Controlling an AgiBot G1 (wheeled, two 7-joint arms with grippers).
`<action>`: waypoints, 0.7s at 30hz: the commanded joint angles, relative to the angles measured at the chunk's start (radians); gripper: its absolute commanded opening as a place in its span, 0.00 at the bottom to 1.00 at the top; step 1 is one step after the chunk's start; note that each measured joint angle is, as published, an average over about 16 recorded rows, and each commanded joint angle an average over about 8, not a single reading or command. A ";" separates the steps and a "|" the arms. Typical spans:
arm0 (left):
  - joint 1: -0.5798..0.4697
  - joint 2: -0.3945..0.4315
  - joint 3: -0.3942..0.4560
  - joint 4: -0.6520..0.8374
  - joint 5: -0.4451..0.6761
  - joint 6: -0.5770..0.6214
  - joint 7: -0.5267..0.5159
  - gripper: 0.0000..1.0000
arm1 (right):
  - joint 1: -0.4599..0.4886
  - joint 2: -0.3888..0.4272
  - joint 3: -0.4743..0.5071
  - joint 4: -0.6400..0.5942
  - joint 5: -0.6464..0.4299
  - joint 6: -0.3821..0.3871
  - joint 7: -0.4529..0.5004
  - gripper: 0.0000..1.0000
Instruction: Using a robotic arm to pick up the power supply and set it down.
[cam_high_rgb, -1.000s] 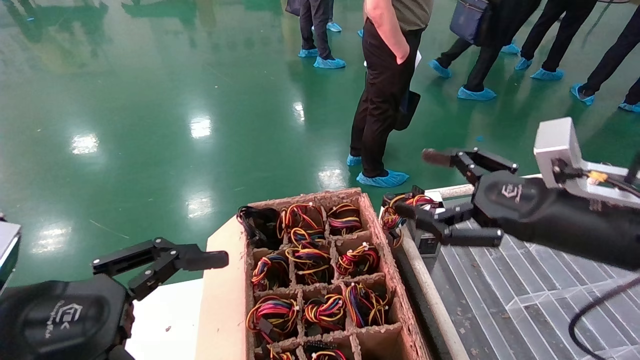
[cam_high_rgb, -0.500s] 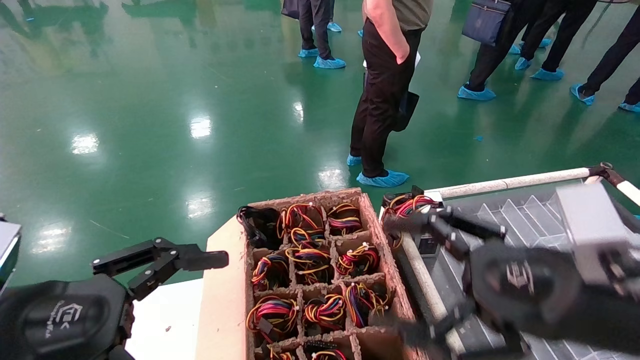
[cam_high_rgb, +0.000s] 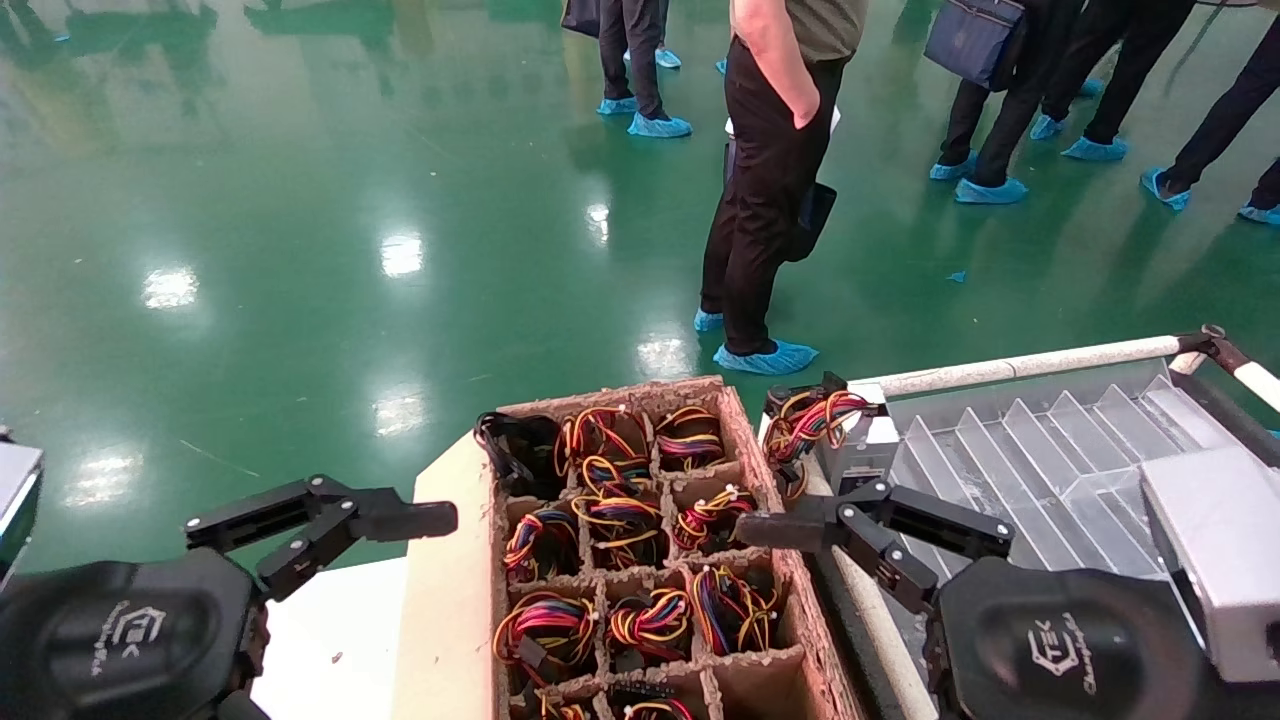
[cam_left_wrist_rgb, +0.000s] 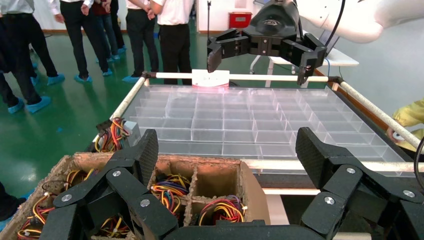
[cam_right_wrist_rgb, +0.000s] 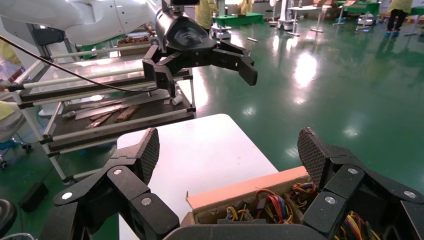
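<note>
The power supply (cam_high_rgb: 838, 438) sits at the far-left corner of the clear divider tray (cam_high_rgb: 1050, 450), w/ its bundle of red, yellow and black wires (cam_high_rgb: 810, 418) hanging toward the cardboard box (cam_high_rgb: 640, 540). In the left wrist view it shows as a small box w/ wires (cam_left_wrist_rgb: 116, 135) at the tray corner. It looks set down, nothing is holding it.

The right gripper (cam_high_rgb: 800, 560) is above the right edge of the box, near the supply but not touching it. Its fingers are spread wide and hold nothing; the right wrist view shows both fingers (cam_right_wrist_rgb: 135, 165) far apart over the box. The left gripper (cam_high_rgb: 330, 530) is parked off to the left over the white table (cam_high_rgb: 330, 640), also wide open and empty.

What could go wrong, I think:
- The box cells are full of more wire bundles, packed close. A finger going down could hook a neighbor's wires and pull up two things.
- The cell walls are thin. A finger could bump one and miss.
- The supply's wires hang over the tray rail (cam_high_rgb: 1010, 368), so a pass by the right arm could snag them and drag it off.
</note>
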 joint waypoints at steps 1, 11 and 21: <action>0.000 0.000 0.000 0.000 0.000 0.000 0.000 1.00 | -0.001 0.000 0.000 0.001 0.000 0.000 0.000 1.00; 0.000 0.000 0.000 0.000 0.000 0.000 0.000 1.00 | -0.004 0.002 0.001 0.005 0.003 -0.002 0.002 1.00; 0.000 0.000 0.000 0.000 0.000 0.000 0.000 1.00 | -0.006 0.003 0.002 0.010 0.005 -0.003 0.004 1.00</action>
